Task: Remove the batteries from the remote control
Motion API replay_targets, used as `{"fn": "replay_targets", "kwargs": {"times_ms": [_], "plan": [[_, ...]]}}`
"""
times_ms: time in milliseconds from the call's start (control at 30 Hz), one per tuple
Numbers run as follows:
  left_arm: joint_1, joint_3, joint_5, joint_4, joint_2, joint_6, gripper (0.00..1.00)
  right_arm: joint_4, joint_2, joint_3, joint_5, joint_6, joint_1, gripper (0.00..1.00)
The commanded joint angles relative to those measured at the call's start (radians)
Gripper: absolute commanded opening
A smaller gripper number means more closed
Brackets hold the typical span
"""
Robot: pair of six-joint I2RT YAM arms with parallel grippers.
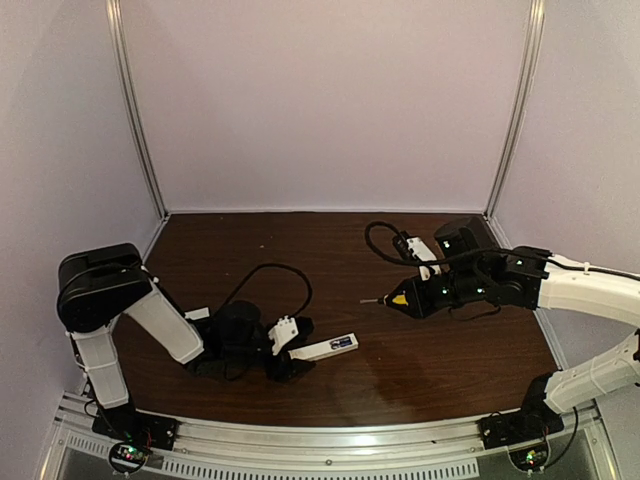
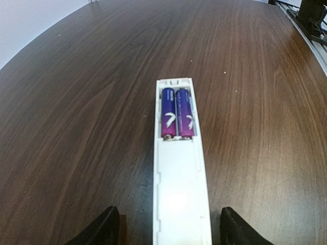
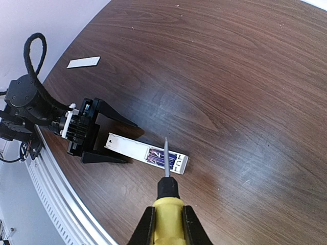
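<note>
The white remote control (image 2: 180, 194) lies on the dark table with its compartment open. Two blue-purple batteries (image 2: 177, 113) sit side by side in it. My left gripper (image 2: 171, 227) is open, one finger on each side of the remote's near end with a gap on both sides. In the top view the remote (image 1: 322, 348) sticks out to the right of the left gripper (image 1: 292, 352). My right gripper (image 3: 166, 217) is shut on a yellow-handled screwdriver (image 3: 167, 204). Its tip points at the batteries (image 3: 162, 159) from above the table, apart from the remote (image 3: 127, 145).
The thin white cover strip (image 3: 83, 62) lies on the table behind the left arm, also seen in the top view (image 1: 197, 313). A black cable (image 1: 270, 275) loops behind the left gripper. A metal rail (image 1: 300, 440) runs along the table's near edge.
</note>
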Motion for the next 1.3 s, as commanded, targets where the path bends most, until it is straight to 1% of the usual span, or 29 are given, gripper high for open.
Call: {"fn": "replay_targets", "kwargs": {"times_ms": [0,200,300,400,500,600,733,800,833,900,1067,1267], "plan": [[-0.011,0.025,0.009,0.003,0.032,0.018,0.69,0.020,-0.005,-0.015,-0.006,0.008,0.001,0.00],[-0.013,0.040,0.010,-0.002,0.049,0.019,0.64,0.020,-0.007,-0.015,-0.006,0.010,0.001,0.00],[-0.014,0.047,0.013,-0.005,0.054,0.023,0.58,0.022,-0.005,-0.013,-0.007,0.010,0.001,0.00],[-0.014,0.054,0.014,-0.011,0.056,0.026,0.47,0.020,-0.003,-0.012,-0.007,0.010,0.001,0.00],[-0.013,0.065,0.017,-0.029,0.057,0.026,0.41,0.018,-0.002,-0.012,-0.006,0.008,0.001,0.00],[-0.014,0.076,0.023,-0.045,0.055,0.027,0.32,0.014,-0.001,-0.010,-0.003,0.006,0.001,0.00],[-0.014,0.090,0.028,-0.069,0.044,0.033,0.15,0.004,0.000,-0.007,0.001,0.004,0.001,0.00],[-0.014,0.111,0.013,-0.117,0.039,0.031,0.03,-0.001,-0.002,-0.007,0.003,0.003,0.001,0.00],[-0.014,0.128,0.010,-0.150,0.037,0.037,0.00,-0.002,-0.002,-0.007,0.006,0.002,0.002,0.00],[-0.017,0.149,-0.007,-0.193,0.025,0.049,0.00,-0.006,-0.004,-0.005,0.011,0.001,0.001,0.00],[-0.029,0.133,-0.075,-0.207,-0.047,0.094,0.00,-0.008,-0.006,-0.006,0.038,-0.006,0.001,0.00],[-0.068,0.128,-0.235,-0.238,-0.137,0.192,0.00,-0.002,-0.008,-0.011,0.067,-0.015,0.002,0.00]]}}
